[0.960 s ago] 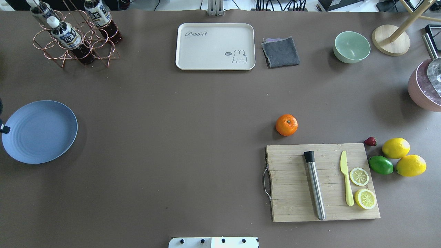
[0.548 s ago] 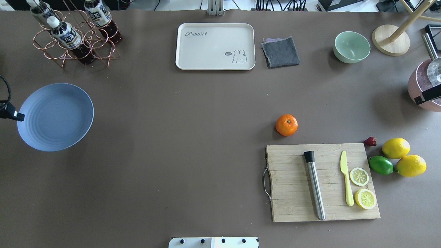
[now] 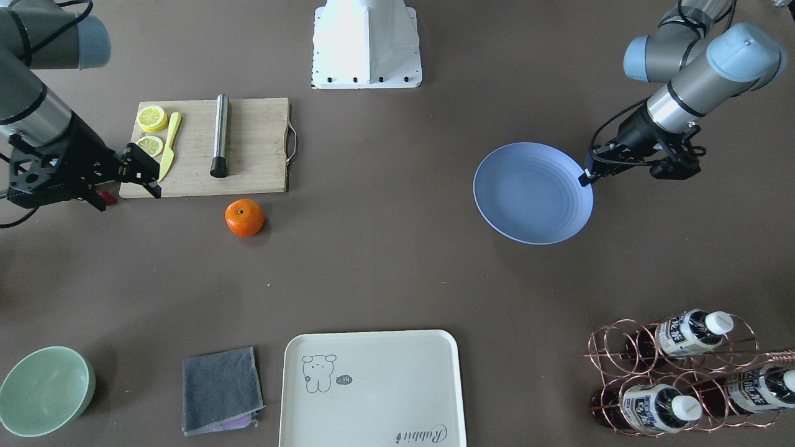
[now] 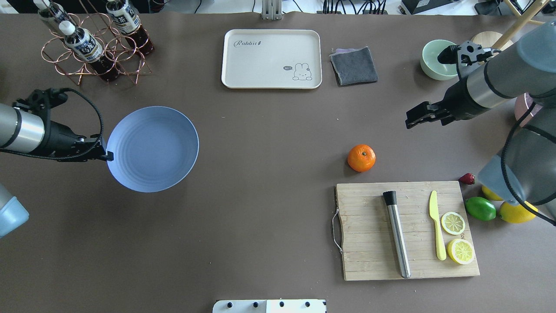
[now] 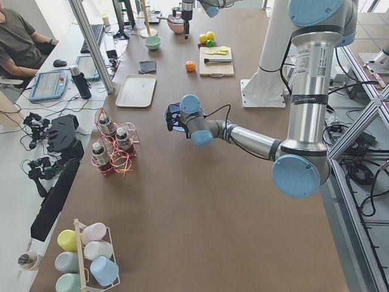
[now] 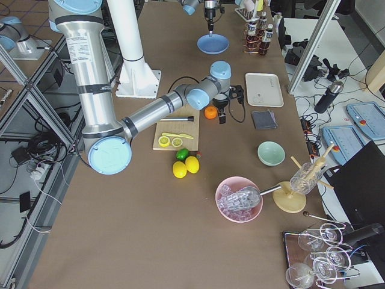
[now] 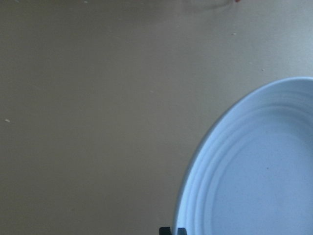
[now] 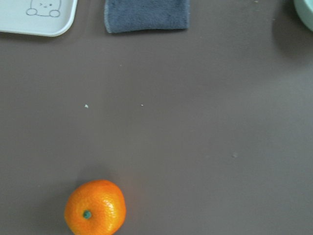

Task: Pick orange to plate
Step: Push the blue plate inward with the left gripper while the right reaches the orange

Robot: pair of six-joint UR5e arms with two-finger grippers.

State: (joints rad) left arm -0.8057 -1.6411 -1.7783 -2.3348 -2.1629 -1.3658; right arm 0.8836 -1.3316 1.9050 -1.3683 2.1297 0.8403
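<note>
On the left of the overhead view, the left gripper (image 4: pixel 107 155) is clamped on the near-left rim of the periwinkle-blue plate (image 4: pixel 153 149), its arm reaching in from the table's (image 4: pixel 260 195) left edge. The plate is held above the table. Behind them, a copper wire rack (image 4: pixel 93 48) holds bottles. At the far centre lie a cream tray (image 4: pixel 271 58) and, just beside it, a folded grey cloth (image 4: pixel 353 65). Right of centre, the orange (image 4: pixel 361 158) sits on the bare table, stem dot up, just beyond the far left corner of a wooden cutting board (image 4: pixel 369 243) and well apart from the plate. The board carries a steel bar (image 4: pixel 396 234), a yellow knife (image 4: pixel 436 230) and two lemon slices (image 4: pixel 453 223). Farther right, the right gripper (image 4: pixel 409 119) hovers past the orange with fingers spread and nothing between them. A mint-green bowl (image 4: pixel 434 65) stands behind it.
</note>
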